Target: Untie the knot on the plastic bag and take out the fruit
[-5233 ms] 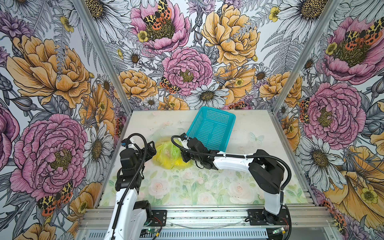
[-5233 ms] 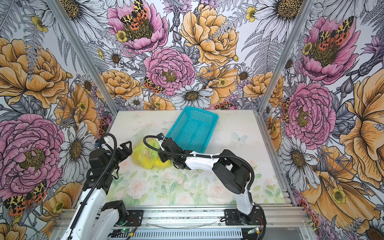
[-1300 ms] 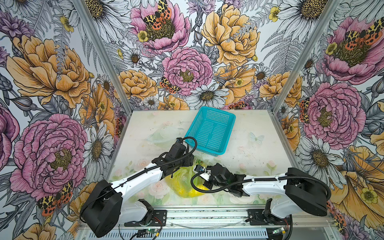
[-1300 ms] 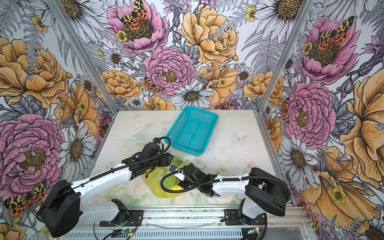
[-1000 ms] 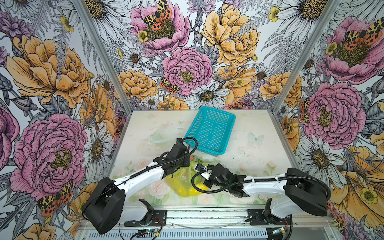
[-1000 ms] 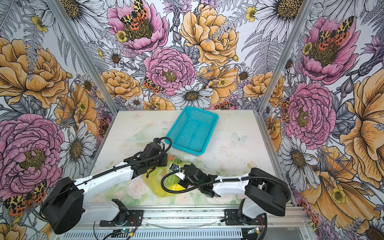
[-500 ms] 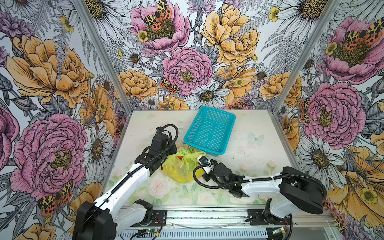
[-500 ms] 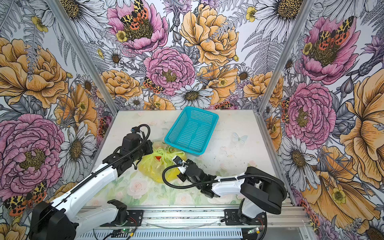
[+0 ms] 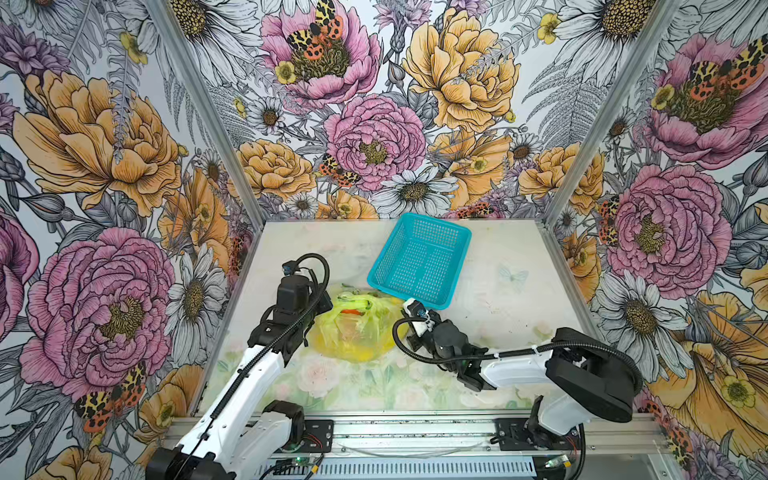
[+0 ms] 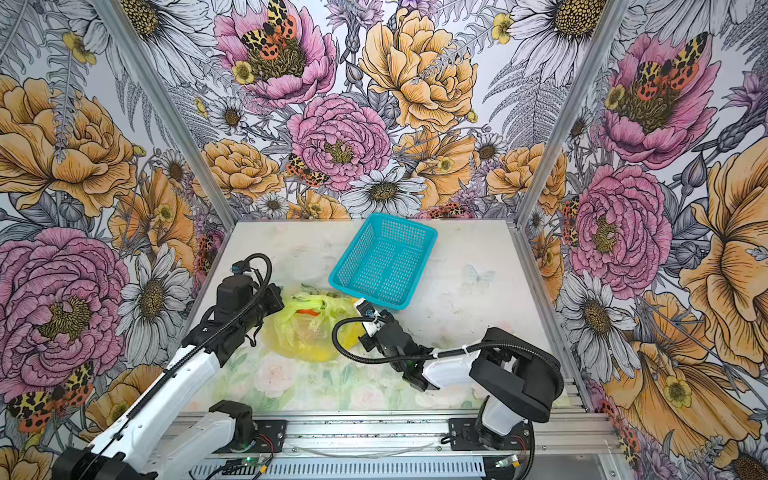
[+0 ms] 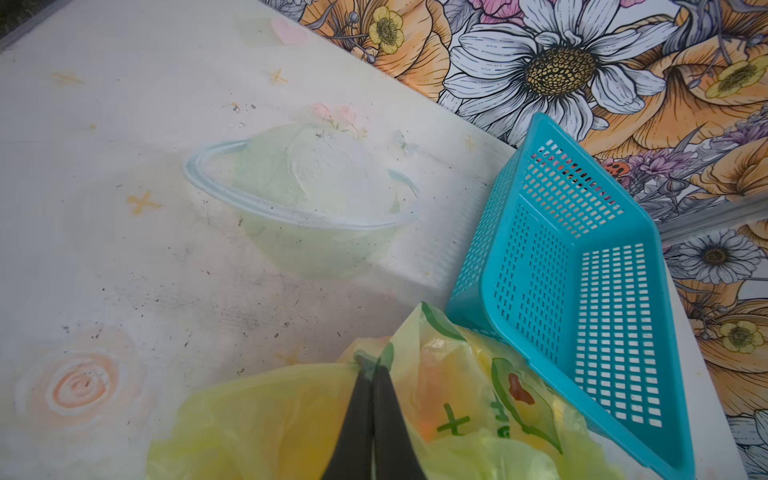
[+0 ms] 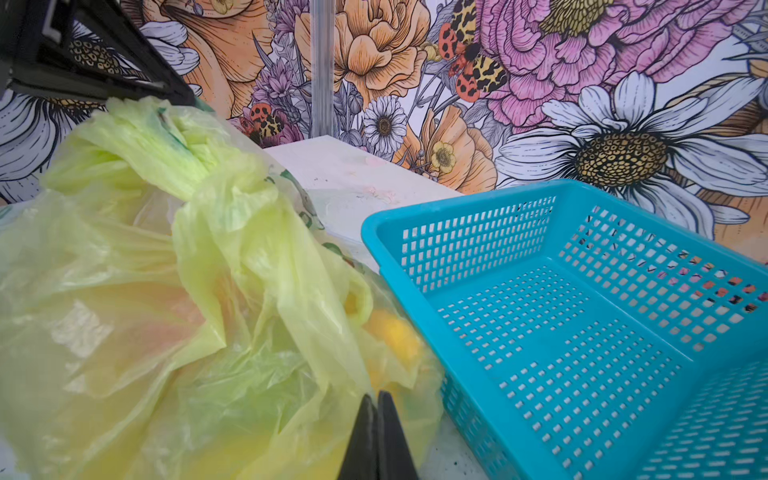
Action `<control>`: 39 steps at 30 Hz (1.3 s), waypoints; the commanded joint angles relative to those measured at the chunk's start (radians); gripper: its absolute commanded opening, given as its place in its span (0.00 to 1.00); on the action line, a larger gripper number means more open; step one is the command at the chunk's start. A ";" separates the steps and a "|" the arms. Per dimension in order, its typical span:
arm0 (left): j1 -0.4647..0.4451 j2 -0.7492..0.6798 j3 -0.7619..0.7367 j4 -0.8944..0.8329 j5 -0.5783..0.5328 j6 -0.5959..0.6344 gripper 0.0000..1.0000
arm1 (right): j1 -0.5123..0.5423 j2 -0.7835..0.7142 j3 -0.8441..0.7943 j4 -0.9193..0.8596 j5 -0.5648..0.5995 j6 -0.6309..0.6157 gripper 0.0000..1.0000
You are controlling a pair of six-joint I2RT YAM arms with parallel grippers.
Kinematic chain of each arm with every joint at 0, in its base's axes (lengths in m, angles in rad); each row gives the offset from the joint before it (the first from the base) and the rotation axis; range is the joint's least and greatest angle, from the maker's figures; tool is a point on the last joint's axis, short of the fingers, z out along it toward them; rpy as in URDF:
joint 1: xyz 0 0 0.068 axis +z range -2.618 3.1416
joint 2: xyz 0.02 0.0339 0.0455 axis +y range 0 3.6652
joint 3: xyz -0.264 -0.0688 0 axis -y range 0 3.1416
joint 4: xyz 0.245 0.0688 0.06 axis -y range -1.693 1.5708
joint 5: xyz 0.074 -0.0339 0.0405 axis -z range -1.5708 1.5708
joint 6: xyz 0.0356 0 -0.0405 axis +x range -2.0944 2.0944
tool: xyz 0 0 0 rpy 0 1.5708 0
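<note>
We had left gripper and right gripper clenched on the thin yellow-green plastic bag; its tied knot likely needed opposing pulls.

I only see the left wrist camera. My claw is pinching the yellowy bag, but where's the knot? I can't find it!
Observer: The knot sits tied on top of the plastic bag. It's a twisted green lump, clear in the right wrist view.
Operator: Where's the other claw?
Observer: The right claw is shut low on the bag's side next to the basket, and it seems to be pinching film.
Operator: Did any fruit come out?
Observer: Not that I can see. A yellow fruit shows through the film there, inside the bag.
</note>
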 commanded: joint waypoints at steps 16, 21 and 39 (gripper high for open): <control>0.236 -0.130 -0.109 0.032 0.121 0.004 0.00 | -0.084 0.045 -0.132 0.304 0.053 0.089 0.00; 0.264 -0.152 -0.122 0.037 0.139 -0.004 0.00 | -0.092 0.085 -0.161 0.401 0.046 0.095 0.00; 0.288 -0.185 -0.141 0.074 0.231 -0.015 0.01 | -0.095 -0.339 -0.258 0.227 0.018 0.110 0.80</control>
